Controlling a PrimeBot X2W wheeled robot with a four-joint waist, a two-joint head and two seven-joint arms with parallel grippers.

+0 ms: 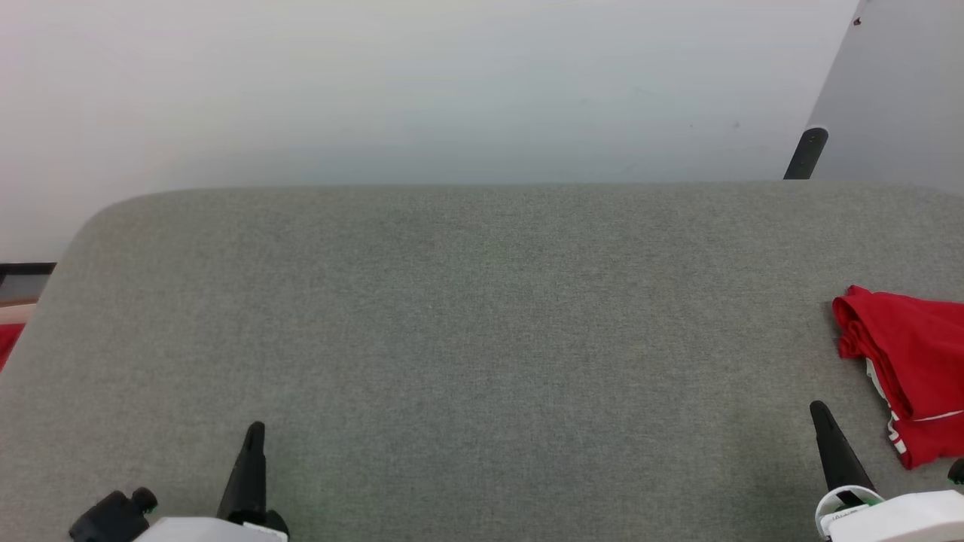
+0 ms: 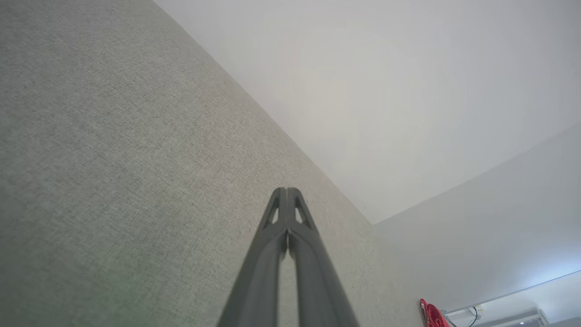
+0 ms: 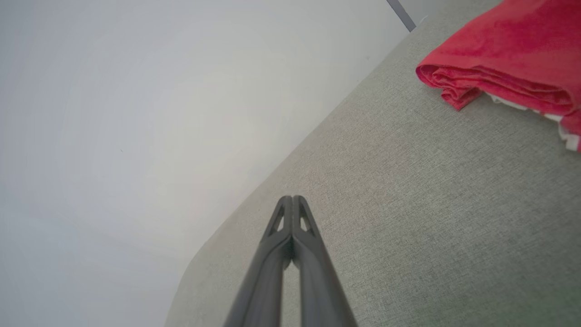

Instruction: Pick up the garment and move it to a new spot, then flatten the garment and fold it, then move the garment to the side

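Note:
The garment [image 1: 907, 369] is a bright red shirt lying folded in a bundle at the right edge of the grey table [image 1: 482, 339], with white and striped trim along its near side. In the right wrist view the garment [image 3: 508, 59] sits at the upper right, well ahead of the fingertips. My right gripper [image 1: 819, 412] rests at the lower right, just left of the garment and apart from it, shut and holding nothing. At the lower left my left gripper [image 1: 256, 430] is shut and empty too. Both wrist views show the closed tips, left [image 2: 287, 190] and right [image 3: 292, 199], over bare felt.
A dark table leg or post [image 1: 806, 153] stands beyond the far right edge by a pale panel. A red scrap [image 1: 7, 342] lies off the table's left edge. The table's far left corner is rounded.

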